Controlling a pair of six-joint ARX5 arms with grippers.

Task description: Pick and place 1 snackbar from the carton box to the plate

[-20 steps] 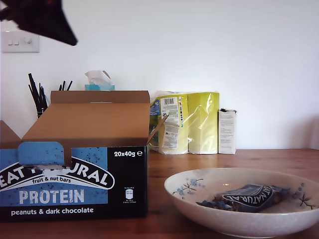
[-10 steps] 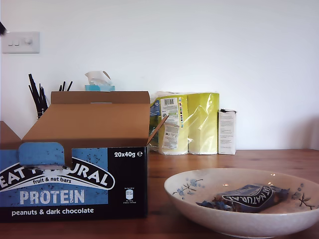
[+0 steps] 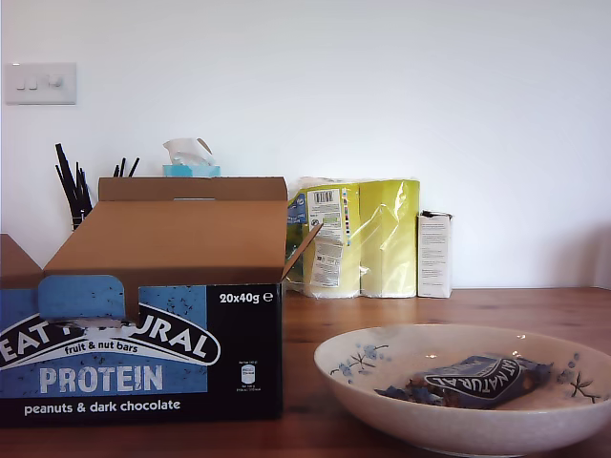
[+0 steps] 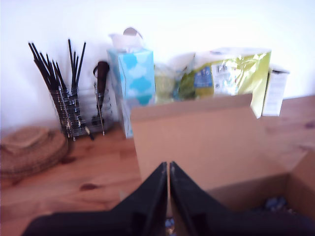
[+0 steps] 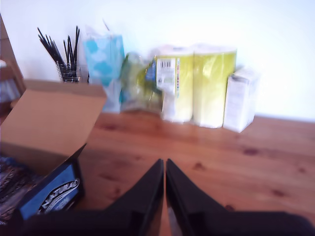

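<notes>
Lying lengthwise across the plate (image 3: 382, 405), snackbar (image 3: 474, 378); both grippers pinched closed and empty, first gripper (image 4: 169, 169) above the carton box (image 4: 197, 142), second gripper (image 5: 164, 167) over bare table (image 5: 236, 162), neither visibly nearer.

snackbar (image 3: 474, 378) in plate (image 3: 382, 401), carton box (image 3: 143, 353) beside

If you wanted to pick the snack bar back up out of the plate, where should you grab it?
Probably from above, across the bar's narrow middle. It lies flat in the plate, long side running across the exterior view, with the raised rim blocking a sideways reach. The crinkly wrapper is soft, so a claw should pinch the firm body, not the loose ends. Both claws look shut, so one must open first.
</notes>
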